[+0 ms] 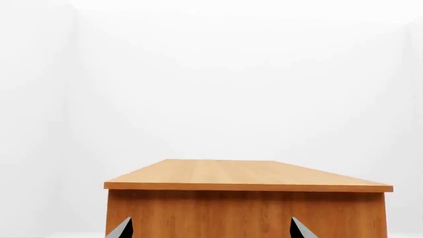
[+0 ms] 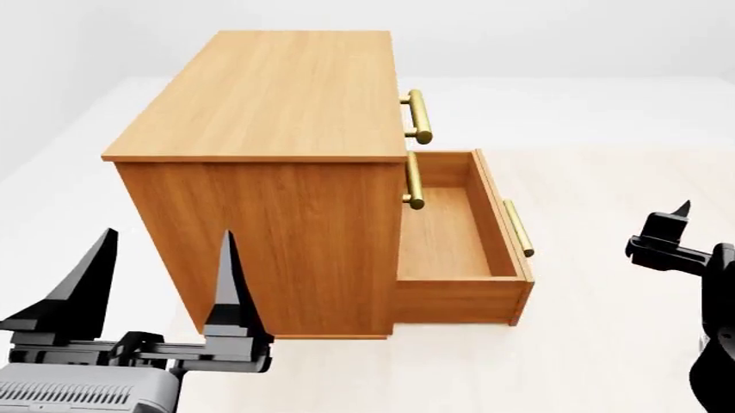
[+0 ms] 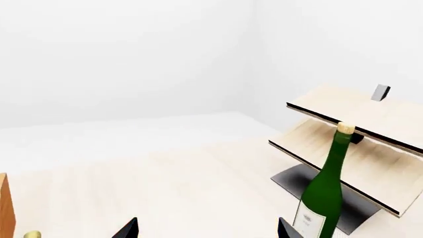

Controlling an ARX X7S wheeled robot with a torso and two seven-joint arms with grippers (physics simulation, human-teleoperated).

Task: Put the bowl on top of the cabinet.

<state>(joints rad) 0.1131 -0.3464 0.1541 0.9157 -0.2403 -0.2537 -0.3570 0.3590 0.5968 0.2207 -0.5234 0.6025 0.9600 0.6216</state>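
Bowl barely in view, at the head view's right edge. Left hand [image 2: 161,284] fingers apart, empty, facing cabinet [image 2: 264,172] side; right hand [image 3: 206,229] spread, empty (likely searching).

- The cabinet [image 2: 275,172] shows its front only at a slant from the head view; the left wrist view cuts off its lower part
- The right gripper [image 2: 672,232] sits at the head view's edge, arm cropped; whether its fingers are apart cannot be told there
- The green bottle [image 3: 324,193] loses its base below the right wrist picture; its label is too small to read
- The pale rack [image 3: 357,144] runs off that picture's side
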